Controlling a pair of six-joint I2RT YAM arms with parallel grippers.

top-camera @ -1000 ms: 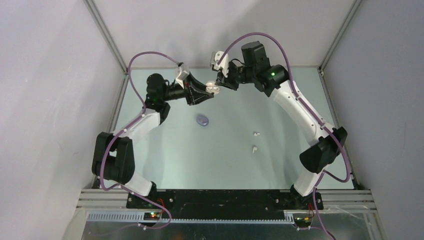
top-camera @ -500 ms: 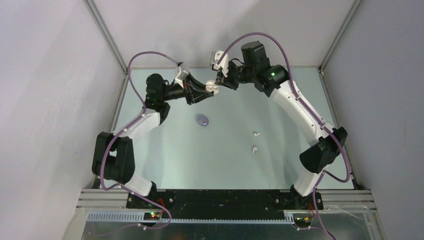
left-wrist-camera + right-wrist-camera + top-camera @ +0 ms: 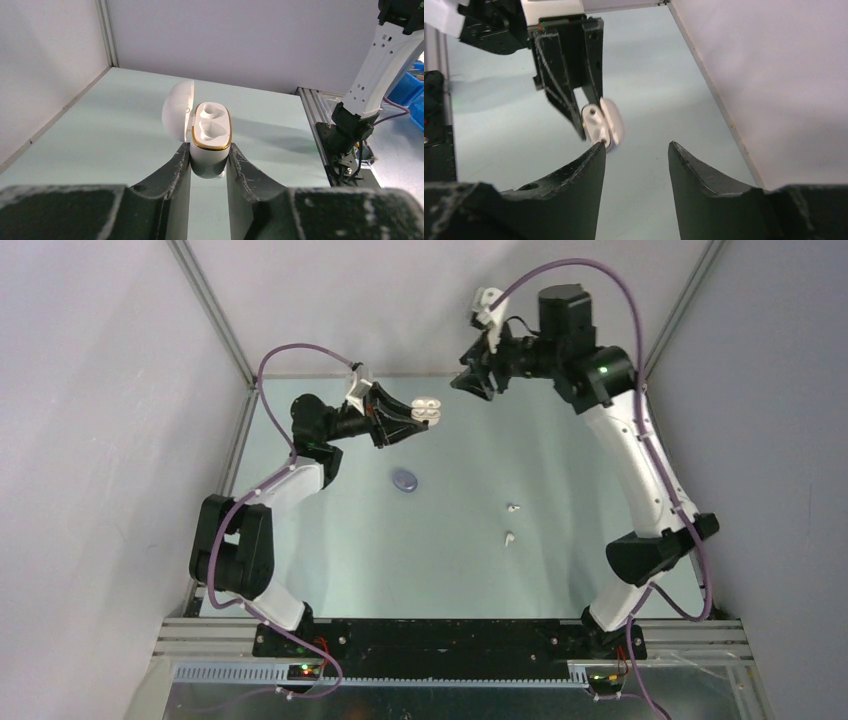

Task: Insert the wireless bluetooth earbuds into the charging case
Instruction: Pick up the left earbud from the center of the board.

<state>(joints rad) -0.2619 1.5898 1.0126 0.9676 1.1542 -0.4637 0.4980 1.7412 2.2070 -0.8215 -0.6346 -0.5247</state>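
My left gripper (image 3: pixel 418 416) is shut on a white charging case (image 3: pixel 428 410) and holds it above the table at the back. In the left wrist view the case (image 3: pixel 212 134) has its lid open to the left, a gold rim and two empty sockets. My right gripper (image 3: pixel 472 382) is open and empty, raised to the right of the case, apart from it. The right wrist view shows the case (image 3: pixel 601 123) just beyond my left fingertip (image 3: pixel 596 150). Two white earbuds (image 3: pixel 513 508) (image 3: pixel 509 537) lie on the table right of centre. No purple earbuds show.
A closed purple case (image 3: pixel 404 479) lies on the table left of centre. White walls with metal posts enclose the table on the left, back and right. The arm bases and a black rail sit at the near edge.
My right gripper has pulled back up and to the right, away from the white case. The left gripper still holds the case, now with the lid open.
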